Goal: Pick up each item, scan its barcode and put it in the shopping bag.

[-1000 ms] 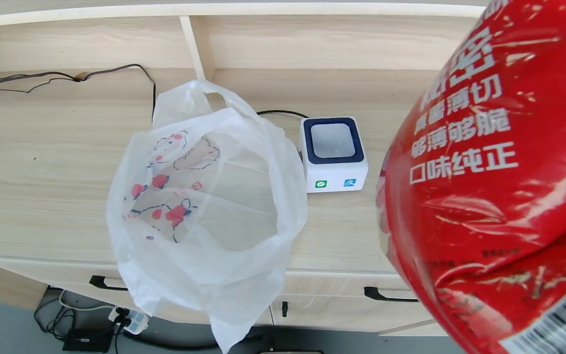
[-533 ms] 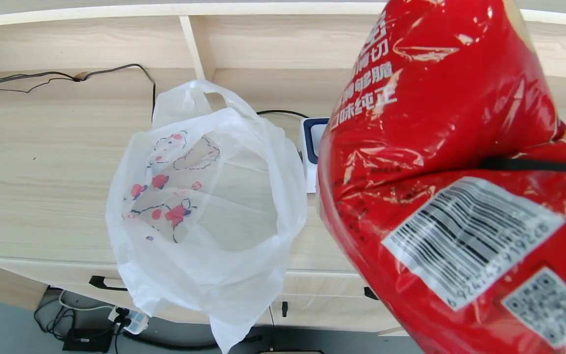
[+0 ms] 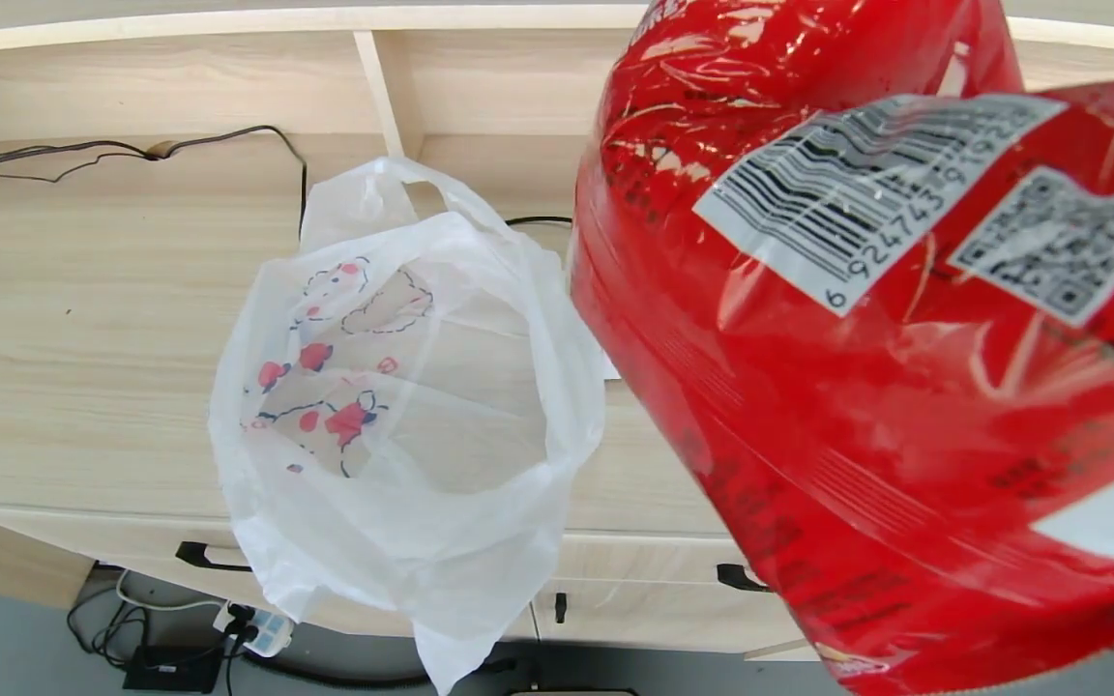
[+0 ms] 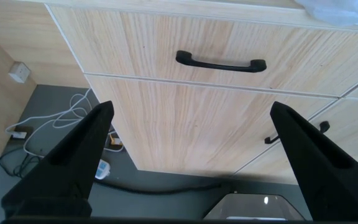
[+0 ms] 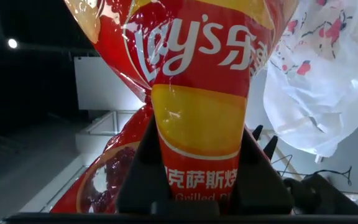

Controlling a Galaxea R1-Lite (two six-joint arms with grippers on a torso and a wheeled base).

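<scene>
Right fingers [image 5: 143, 168] clench the glossy red crisp packet [image 3: 857, 387], which has swung leftward within a second, barcode upturned, held high beside the open white plastic shopping bag [image 3: 393, 541] on the pale wooden surface [image 3: 83, 338]. Left fingers [image 4: 73, 168] are spread, empty, facing wooden drawer fronts [image 4: 185, 118].

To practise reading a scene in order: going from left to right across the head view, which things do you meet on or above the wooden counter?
black cable → white shopping bag → red crisp bag
</scene>
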